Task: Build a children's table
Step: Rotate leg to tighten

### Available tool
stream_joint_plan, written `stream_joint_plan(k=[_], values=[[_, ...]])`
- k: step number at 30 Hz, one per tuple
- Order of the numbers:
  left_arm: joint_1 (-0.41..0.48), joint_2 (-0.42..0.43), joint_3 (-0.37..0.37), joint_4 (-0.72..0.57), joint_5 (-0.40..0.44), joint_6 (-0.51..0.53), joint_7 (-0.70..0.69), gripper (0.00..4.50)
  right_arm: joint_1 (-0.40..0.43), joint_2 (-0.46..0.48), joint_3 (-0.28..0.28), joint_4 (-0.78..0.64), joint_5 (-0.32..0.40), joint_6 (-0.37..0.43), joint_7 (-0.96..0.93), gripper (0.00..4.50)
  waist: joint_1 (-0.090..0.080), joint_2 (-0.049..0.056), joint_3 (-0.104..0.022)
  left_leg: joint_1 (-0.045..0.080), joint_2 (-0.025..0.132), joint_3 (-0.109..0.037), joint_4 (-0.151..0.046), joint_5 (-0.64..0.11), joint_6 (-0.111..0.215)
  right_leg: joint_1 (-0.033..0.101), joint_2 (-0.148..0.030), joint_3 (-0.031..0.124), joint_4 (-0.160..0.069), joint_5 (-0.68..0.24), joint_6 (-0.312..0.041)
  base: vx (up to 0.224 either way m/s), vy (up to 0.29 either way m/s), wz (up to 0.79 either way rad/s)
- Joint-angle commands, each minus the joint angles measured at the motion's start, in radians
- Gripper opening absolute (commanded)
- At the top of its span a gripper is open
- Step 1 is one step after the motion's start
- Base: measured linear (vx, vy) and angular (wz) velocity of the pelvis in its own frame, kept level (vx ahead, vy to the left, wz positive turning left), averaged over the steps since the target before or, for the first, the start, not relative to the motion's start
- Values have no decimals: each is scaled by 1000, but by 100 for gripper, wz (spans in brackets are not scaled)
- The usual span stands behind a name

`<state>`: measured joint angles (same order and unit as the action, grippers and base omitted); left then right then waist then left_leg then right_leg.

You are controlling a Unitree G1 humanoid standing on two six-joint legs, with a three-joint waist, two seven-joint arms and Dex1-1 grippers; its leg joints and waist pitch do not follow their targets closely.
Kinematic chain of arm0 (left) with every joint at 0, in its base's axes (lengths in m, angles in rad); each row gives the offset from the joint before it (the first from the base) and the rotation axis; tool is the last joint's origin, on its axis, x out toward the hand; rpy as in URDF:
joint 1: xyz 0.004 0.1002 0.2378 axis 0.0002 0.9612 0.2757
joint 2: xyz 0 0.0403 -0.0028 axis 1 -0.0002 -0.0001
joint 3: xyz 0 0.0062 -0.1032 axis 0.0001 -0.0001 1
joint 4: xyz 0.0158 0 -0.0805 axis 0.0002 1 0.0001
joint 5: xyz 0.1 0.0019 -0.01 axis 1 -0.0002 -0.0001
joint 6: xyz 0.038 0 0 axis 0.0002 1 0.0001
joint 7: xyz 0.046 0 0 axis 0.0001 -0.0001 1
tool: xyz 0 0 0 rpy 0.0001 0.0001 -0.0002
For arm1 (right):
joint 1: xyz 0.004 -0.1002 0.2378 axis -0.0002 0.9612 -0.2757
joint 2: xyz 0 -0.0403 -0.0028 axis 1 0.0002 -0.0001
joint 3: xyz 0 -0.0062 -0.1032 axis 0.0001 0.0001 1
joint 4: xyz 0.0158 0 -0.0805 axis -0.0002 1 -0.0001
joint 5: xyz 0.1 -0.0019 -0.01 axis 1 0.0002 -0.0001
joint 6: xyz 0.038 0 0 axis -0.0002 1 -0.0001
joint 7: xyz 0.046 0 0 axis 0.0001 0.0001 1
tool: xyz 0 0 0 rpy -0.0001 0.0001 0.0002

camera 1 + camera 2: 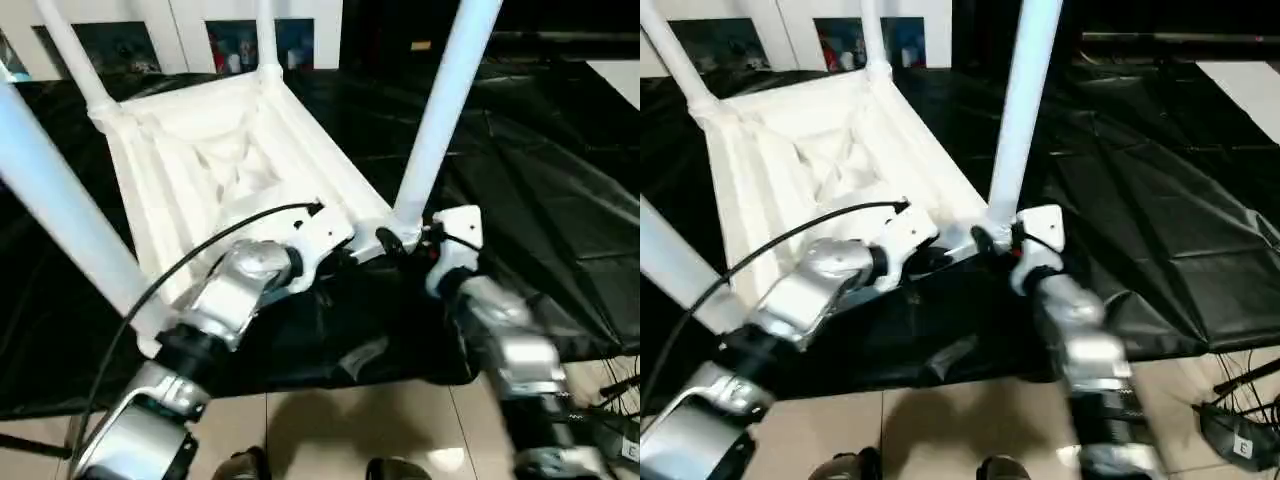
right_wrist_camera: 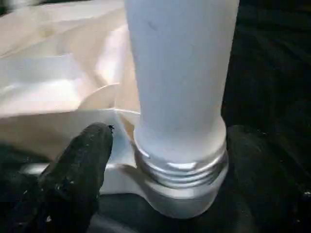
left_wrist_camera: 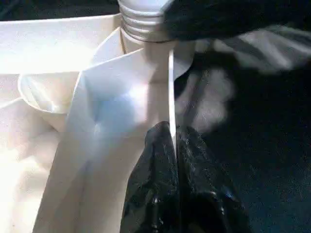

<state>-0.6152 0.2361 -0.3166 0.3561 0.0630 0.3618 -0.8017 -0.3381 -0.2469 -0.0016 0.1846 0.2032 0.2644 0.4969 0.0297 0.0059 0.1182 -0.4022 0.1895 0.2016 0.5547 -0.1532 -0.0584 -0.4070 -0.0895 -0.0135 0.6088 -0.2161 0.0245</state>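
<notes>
The children's table top (image 1: 230, 150) lies upside down on a black sheet, ribbed underside up. Four white legs stand in its corner sockets: near right leg (image 1: 445, 110), near left leg (image 1: 60, 210), and two at the far corners (image 1: 75, 55), (image 1: 267, 35). My left gripper (image 3: 174, 141) is shut on the thin upright rim of the top (image 3: 171, 87), next to the near right socket. My right gripper (image 2: 172, 132) is open, one black finger (image 2: 77, 165) on each side of that leg's threaded base (image 2: 180, 170), where a few threads show above the socket.
The black sheet (image 1: 540, 180) covers the work surface and hangs over its front edge. Below it is tiled floor (image 1: 330, 430), with cables and a black box (image 1: 1240, 430) at the lower right. White cabinets (image 1: 180, 20) stand at the back.
</notes>
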Motion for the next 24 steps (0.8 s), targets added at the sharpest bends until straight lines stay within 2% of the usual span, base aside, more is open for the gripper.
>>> stream_joint_plan(k=[1, 2, 6, 7, 8, 11, 14, 17, 21, 24], values=[[56, 28, -5, -4, -27, -23, -57, 0, 26, -53, 25, -62, 32, 13, 127, 408, 2, -18, -57, 17, 30, -12, -52, -139, 110, 36, -34, 25, -75, -53, -206, 0, 0, 0], [71, 49, -9, -31, -40, -25, -90, 0, 42, -99, 34, -81, 40, 13, 197, 408, 3, -20, -58, 16, 31, -13, -51, -136, 117, 40, -33, 24, -74, -36, -213, 0, 0, 0], [104, 89, -7, -96, -76, -8, -156, 0, 56, -170, 44, -95, 49, -7, 306, 408, 3, -20, -59, 19, 33, -10, -48, -132, 133, 39, -33, 24, -69, -3, -243, 0, 0, 0], [131, 121, -14, -147, -107, -12, -221, 0, 53, -205, 60, -101, 53, -11, 365, 408, 3, -21, -60, 17, 34, -12, -48, -122, 140, 42, -33, 23, -65, 3, -255, 0, 0, 0], [141, 132, -20, -167, -123, -21, -255, 0, 52, -214, 71, -104, 52, -12, 383, 408, 1, -21, -59, 16, 34, -11, -48, -116, 142, 43, -33, 23, -64, 6, -258, 0, 0, 0], [169, 161, -36, -219, -167, -40, -343, 0, 44, -231, 102, -108, 43, -15, 419, 408, 3, -19, -61, 24, 36, -8, -43, -96, 158, 38, -31, 26, -59, 50, -268, 0, 0, 0], [176, 170, -41, -234, -175, -31, -360, 0, 40, -236, 114, -108, 40, -16, 429, 408, 9, -19, -63, 26, 36, -6, -39, -60, 174, 39, -30, 25, -51, 113, -282, 0, 0, 0], [181, 173, -37, -235, -166, -33, -354, 0, 32, -256, 158, -109, 29, -20, 483, 408, 9, -22, -62, 23, 35, -7, -38, -68, 172, 42, -31, 24, -51, 94, -280, 0, 0, 0], [178, 175, -35, -228, -163, -35, -354, 0, 32, -267, 172, -109, 26, -23, 517, 408, 8, -19, -59, 25, 37, -8, -40, -105, 156, 40, -34, 25, -56, 29, -274, 0, 0, 0], [172, 181, -32, -224, -165, -35, -362, 0, 20, -273, 175, -87, 20, -33, 544, 408, 7, -21, -63, 25, 35, -8, -36, -83, 159, 42, -32, 26, -51, 65, -277, 0, 0, 0]])
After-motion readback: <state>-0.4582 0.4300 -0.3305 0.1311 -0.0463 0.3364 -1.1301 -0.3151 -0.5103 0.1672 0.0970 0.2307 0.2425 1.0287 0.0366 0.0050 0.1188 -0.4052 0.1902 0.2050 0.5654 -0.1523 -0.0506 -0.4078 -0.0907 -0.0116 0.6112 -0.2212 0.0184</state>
